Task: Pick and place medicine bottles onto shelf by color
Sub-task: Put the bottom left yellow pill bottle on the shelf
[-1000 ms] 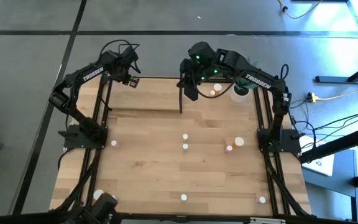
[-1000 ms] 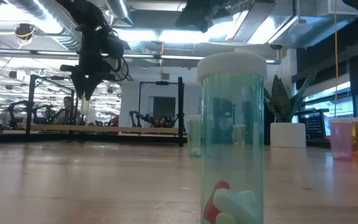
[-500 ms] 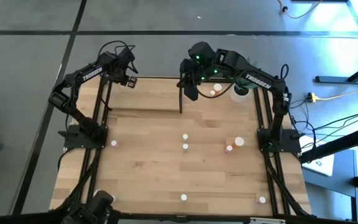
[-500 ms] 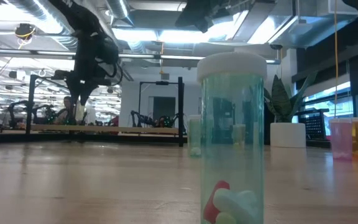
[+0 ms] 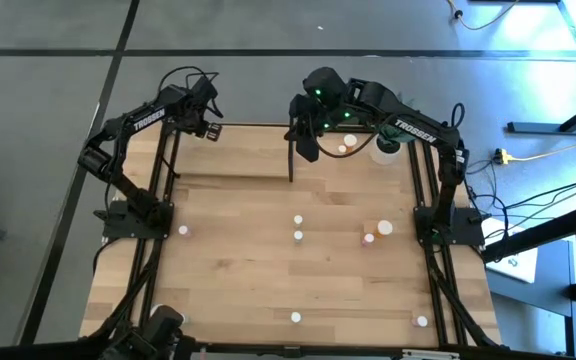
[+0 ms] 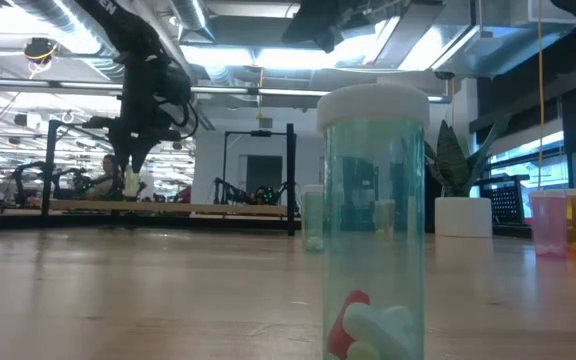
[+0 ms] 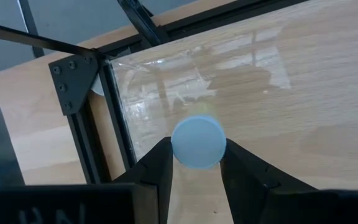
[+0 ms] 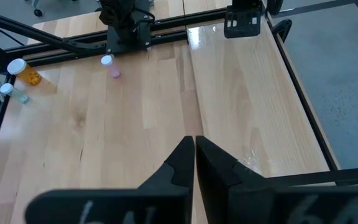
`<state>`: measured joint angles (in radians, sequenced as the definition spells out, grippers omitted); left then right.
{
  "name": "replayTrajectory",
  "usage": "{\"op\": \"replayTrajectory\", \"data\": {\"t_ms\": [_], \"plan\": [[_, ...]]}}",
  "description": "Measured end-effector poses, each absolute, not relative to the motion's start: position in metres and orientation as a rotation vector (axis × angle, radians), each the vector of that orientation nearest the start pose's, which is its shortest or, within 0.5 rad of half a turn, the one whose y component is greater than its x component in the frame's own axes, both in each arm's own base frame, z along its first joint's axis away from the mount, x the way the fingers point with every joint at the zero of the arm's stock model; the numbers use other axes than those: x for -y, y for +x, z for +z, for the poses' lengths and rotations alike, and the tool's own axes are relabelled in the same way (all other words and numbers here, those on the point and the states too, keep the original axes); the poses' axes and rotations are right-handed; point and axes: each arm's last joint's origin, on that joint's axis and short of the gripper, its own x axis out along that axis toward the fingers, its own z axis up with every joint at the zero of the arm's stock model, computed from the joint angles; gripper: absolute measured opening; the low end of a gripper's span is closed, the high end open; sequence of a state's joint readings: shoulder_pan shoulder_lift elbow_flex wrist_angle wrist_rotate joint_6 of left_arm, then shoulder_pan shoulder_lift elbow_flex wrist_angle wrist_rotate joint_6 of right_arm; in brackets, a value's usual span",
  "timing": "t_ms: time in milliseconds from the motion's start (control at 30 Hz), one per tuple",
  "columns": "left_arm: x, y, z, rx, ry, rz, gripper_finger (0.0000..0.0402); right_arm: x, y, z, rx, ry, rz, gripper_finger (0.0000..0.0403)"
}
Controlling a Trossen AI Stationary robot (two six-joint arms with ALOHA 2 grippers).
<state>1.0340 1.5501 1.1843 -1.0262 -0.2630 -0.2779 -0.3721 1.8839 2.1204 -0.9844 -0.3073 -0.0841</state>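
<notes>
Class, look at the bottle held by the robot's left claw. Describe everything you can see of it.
The bottle sits pinched between the left claw's two dark fingers, seen cap-on: a round, pale white cap that looks like smooth plastic. Its body is hidden beneath the cap, so its colour cannot be told. It hangs above the light-wood shelf, near the black frame corner, touching only the fingers. In the high view it is at the table's far left end.

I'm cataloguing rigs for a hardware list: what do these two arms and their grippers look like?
Both arms are dark, jointed, with white TROSSEN lettering and black cables looping near the wrists. The right arm shows small green lights. The left gripper and right gripper each have two dark wedge-shaped fingers.
</notes>
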Motion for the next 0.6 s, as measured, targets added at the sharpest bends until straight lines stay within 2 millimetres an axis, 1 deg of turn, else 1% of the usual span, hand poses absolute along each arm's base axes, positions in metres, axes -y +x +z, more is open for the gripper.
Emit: {"op": "replayTrajectory", "data": {"t_ms": [600], "plan": [[-0.2494,0.1337,0.2416,-1.177,-0.817,1.333,0.0105,0.1355,0.3714,0.4057,-0.706,0.169,-0.032,0.0019]]}}
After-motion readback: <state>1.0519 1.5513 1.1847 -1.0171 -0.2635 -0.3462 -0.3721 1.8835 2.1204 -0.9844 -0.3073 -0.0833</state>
